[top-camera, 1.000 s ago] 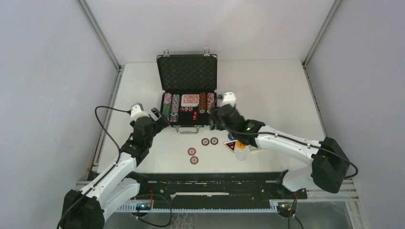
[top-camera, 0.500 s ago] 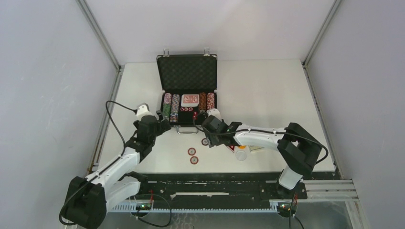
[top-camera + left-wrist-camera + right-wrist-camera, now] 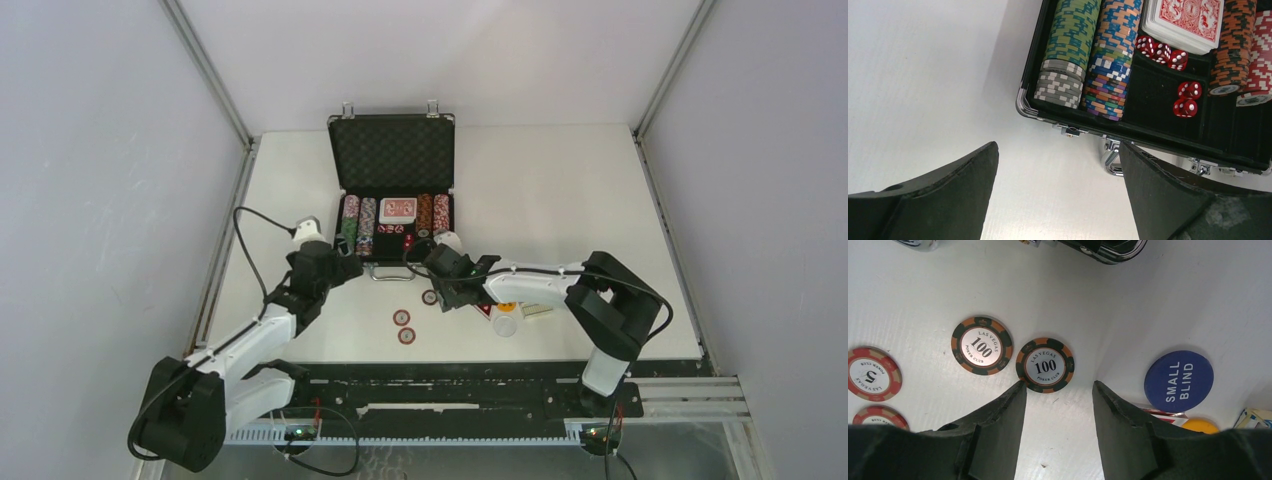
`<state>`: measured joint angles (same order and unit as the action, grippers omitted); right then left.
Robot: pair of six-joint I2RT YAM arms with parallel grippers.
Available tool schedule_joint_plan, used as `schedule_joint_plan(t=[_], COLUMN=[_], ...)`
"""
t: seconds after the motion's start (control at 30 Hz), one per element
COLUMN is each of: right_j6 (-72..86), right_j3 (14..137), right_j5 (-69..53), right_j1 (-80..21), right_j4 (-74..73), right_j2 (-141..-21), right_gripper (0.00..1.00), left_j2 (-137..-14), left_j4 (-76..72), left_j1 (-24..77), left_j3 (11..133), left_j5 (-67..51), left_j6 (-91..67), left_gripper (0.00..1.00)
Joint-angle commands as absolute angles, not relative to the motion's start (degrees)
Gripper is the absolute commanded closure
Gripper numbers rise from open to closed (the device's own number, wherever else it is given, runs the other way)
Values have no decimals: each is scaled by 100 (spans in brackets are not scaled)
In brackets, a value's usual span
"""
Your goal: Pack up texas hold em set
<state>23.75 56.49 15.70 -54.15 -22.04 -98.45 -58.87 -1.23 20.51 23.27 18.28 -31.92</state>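
Orange-black chip point(image 3: 1045, 365): flat striped disc marked 100, on the table point(image 3: 923, 290) just before the case point(image 3: 392, 152) handle point(image 3: 391, 272).
Right gripper point(image 3: 1058, 389): jaws part open, empty, straddling that chip's near edge.
Left gripper point(image 3: 1057, 147): jaws wide, empty, off the case's front-left corner.
Chip rim: thin and smooth; lower square, pinch across the full width, lift level.
Case: open, foam-lined lid; ribbed chip rows point(image 3: 1070, 45), cards point(image 3: 1184, 20), red dice point(image 3: 1188, 97) inside; orange row point(image 3: 1235, 45) seemingly has room.

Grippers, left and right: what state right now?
Left gripper: open, empty.
Right gripper: open, empty, tips at the round orange-and-black 100 chip.
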Motion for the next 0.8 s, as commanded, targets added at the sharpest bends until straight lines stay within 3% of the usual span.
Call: schedule_joint_plan(t=[0.0,0.27,0.77], right_j6=[2244,2265,2307], right_j3=[5700,5695,5695], right_j5=[1547,1514,1659], right_j1=[-5449,-5449,-5454], right_j4=[-1970,-1829,-1749], right_j2=[-9831,-9952,-10111], right_gripper=[41,32,37], left_j2=[-5962,-5969,-5942], left_j4=[-325,-325,-272], left_j1=[2071,2061,2065], left_j3=[2705,2691,2709], left_j5=[1706,1651,1551], left_j6=[-3072,-3072,-3137], left_gripper=[5,5,5])
